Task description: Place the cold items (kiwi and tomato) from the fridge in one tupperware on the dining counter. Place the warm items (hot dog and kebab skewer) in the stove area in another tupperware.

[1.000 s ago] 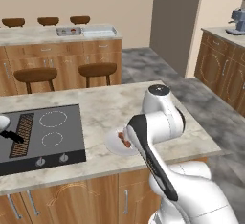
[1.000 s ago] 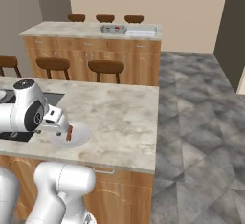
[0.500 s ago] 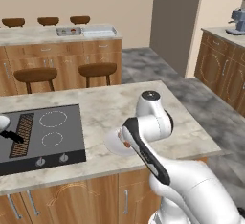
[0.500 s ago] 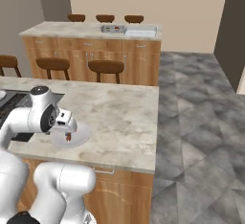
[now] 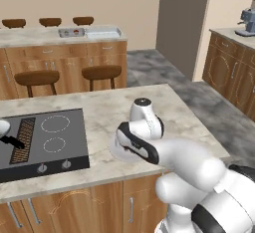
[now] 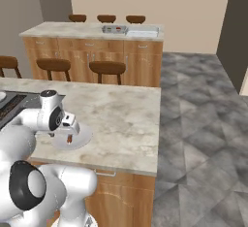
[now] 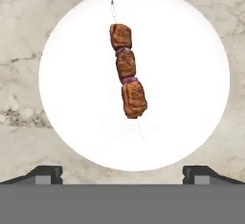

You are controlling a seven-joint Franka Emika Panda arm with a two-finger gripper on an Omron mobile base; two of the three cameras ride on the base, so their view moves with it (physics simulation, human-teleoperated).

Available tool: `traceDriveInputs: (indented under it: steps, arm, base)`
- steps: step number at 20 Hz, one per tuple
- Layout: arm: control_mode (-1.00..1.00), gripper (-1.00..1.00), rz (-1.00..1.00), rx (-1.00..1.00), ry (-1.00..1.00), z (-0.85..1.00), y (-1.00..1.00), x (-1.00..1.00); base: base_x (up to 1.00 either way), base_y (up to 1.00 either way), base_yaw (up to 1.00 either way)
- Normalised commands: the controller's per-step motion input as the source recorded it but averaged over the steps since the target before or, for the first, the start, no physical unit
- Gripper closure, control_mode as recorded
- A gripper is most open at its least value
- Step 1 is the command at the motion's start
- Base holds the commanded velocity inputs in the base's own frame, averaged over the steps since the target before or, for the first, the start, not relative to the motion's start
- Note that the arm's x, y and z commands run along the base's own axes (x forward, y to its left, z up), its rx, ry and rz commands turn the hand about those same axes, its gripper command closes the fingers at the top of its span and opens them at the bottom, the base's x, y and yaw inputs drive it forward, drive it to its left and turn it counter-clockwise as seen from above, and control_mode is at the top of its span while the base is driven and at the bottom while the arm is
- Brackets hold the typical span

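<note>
Directly beneath the gripper (image 7: 122,173), a kebab skewer (image 7: 128,70) lies flat near the middle of a round white plate (image 7: 72,117). The plate rests on the marbled surface (image 6: 121,119) of the kitchen island, just beside the black cooktop (image 5: 45,137). The jaws stand fully apart and hold nothing: both dark tips show at the lower corners of the hand view, spread about as wide as the plate. The skewer runs away from the camera, roughly at right angles to the line between the tips, so the jaws are placed to close across the meat and not along the stick. That alignment appears deliberate and suited to a straight descent.

From the right base view the hand hangs low over the plate with the skewer (image 6: 69,138) below it, not yet touched. A pair of containers (image 6: 130,29) sits on the far counter behind the stools (image 6: 107,67); whether these are the tupperware cannot be told. Judgement: the skewer pick-up is about to begin, and items already sit in a container on the far counter.
</note>
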Motion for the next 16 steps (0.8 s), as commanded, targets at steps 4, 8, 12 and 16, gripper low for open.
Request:
traceDriveInputs:
  steps: [4,8,12,16]
  arm:
    - [-1.0,-1.0,-0.03,0.0,0.02,-0.28,0.05,0.43]
    - [-1.0,-1.0,-0.03,0.0,0.01,-0.35,0.02,0.35]
    - [-1.0,-1.0,-0.01,0.0,0.01,-0.4,0.02,0.22]
    - [-1.0,-1.0,-0.01,-0.02,0.0,-0.39,0.03,0.14]
  base:
    - [0.0,0.0,0.0]
    - [0.0,0.0,0.0]
    - [0.0,0.0,0.0]
    - [0.0,0.0,0.0]
